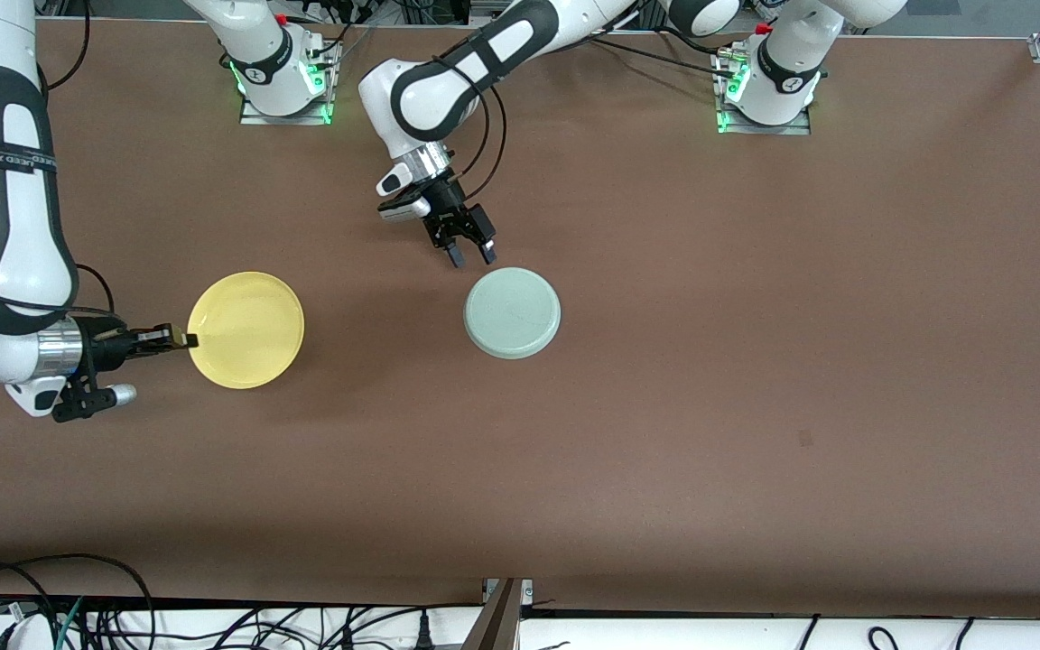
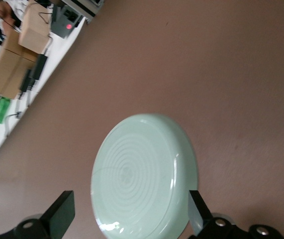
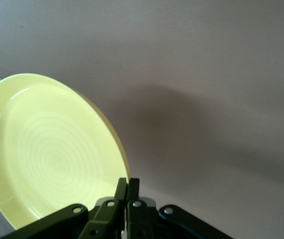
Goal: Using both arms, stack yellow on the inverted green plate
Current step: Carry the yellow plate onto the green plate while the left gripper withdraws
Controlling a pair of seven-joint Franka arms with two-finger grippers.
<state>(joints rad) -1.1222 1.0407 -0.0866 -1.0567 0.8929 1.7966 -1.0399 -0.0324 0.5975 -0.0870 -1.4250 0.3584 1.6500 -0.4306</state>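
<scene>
Two plates, yellow in right pincer, green plate inverted, bear no writing.

The round pale mint-green plate sits upside down mid-frame, with the left gripper hanging open just above its upper edge. At left of frame the right gripper pinches the round bright-yellow plate (by its rim).

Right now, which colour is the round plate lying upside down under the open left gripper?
Pale mint green plate, plain; seen best in the left wrist view.
</scene>
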